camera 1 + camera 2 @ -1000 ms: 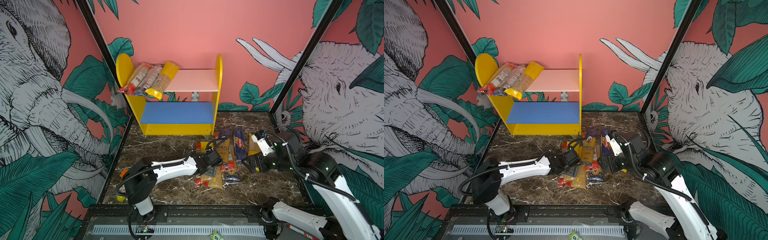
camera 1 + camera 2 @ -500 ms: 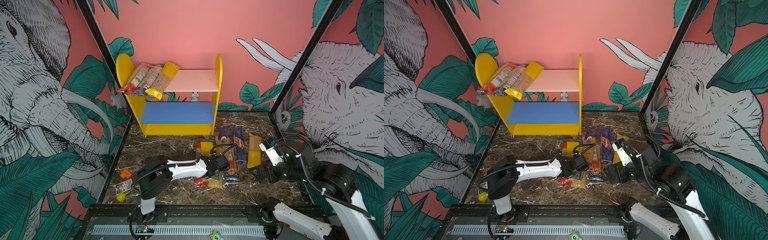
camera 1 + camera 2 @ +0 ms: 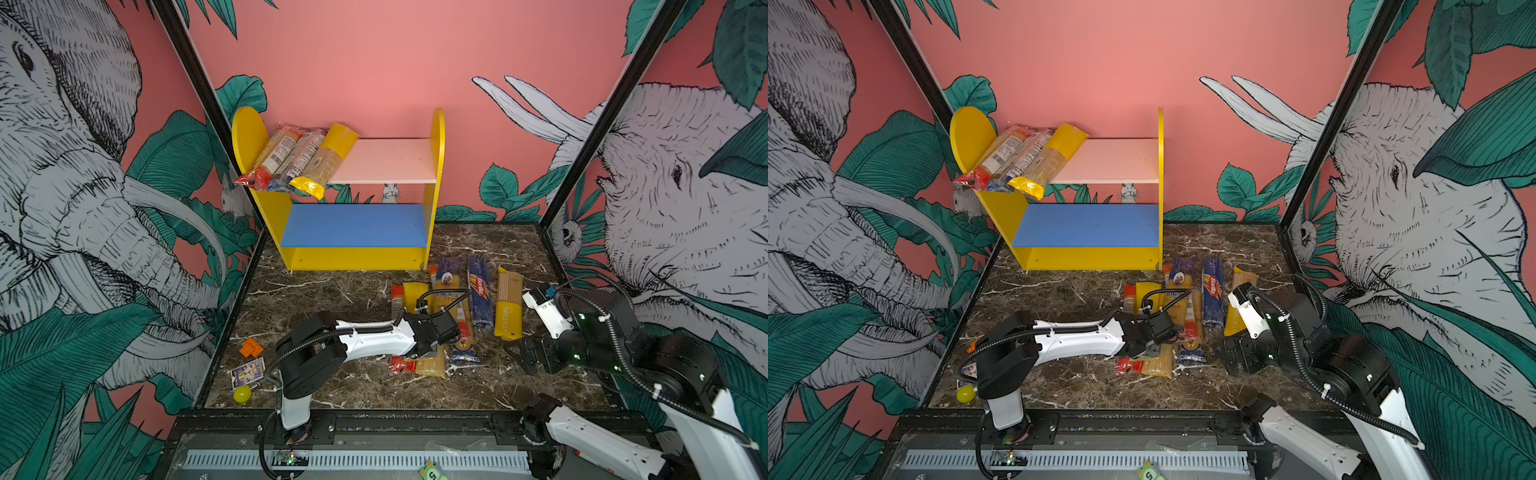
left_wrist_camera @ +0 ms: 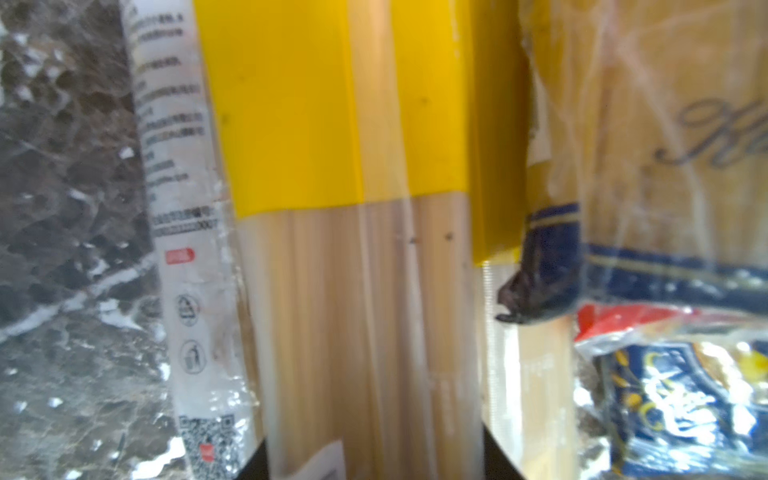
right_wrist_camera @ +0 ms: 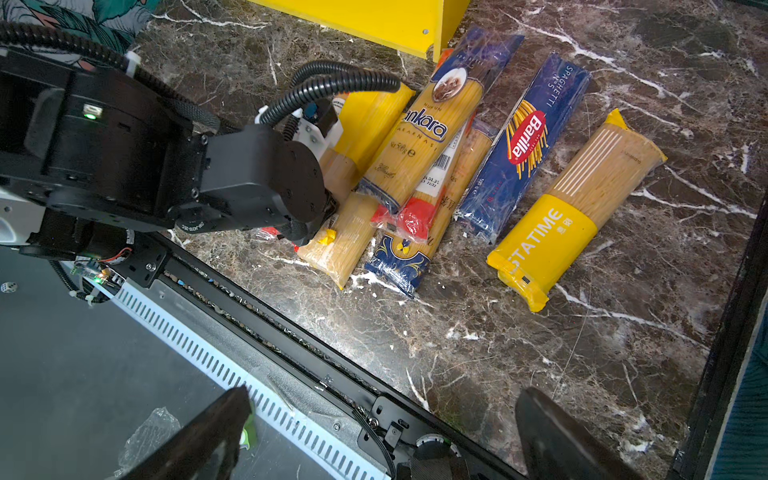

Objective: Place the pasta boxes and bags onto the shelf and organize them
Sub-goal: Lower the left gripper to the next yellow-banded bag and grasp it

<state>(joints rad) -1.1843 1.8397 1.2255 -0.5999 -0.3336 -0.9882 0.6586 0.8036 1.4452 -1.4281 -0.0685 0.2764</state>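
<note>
The likeliest trouble is a lopsided lift; the left jaws press against both sides of the yellow-ended pack [image 4: 353, 311], holding its clear part near one end, so the long pack may sag, swing or slip out of the slick film once raised; the Ankara bag [image 5: 424, 137] lies against or over its edge and could be dragged along; a clear pack [image 5: 345, 241] lies lengthwise right by the grip and might snag. On the shelf [image 3: 353, 258] three packs [image 3: 299, 160] lean against the left side panel, their ends hanging over the front of the pink board; a careless placement could knock them off. The right jaws stand wide apart and empty near the front edge of the worktop [image 3: 324, 299]. The other packs lie side by side, some overlapping, just in front of the shelf's right corner; they are clear film over pale spaghetti with red, yellow or dark blue ends, with the dark blue Barilla box [image 3: 479, 291] and a yellow-banded pack [image 3: 508, 309] on the outer side.
</note>
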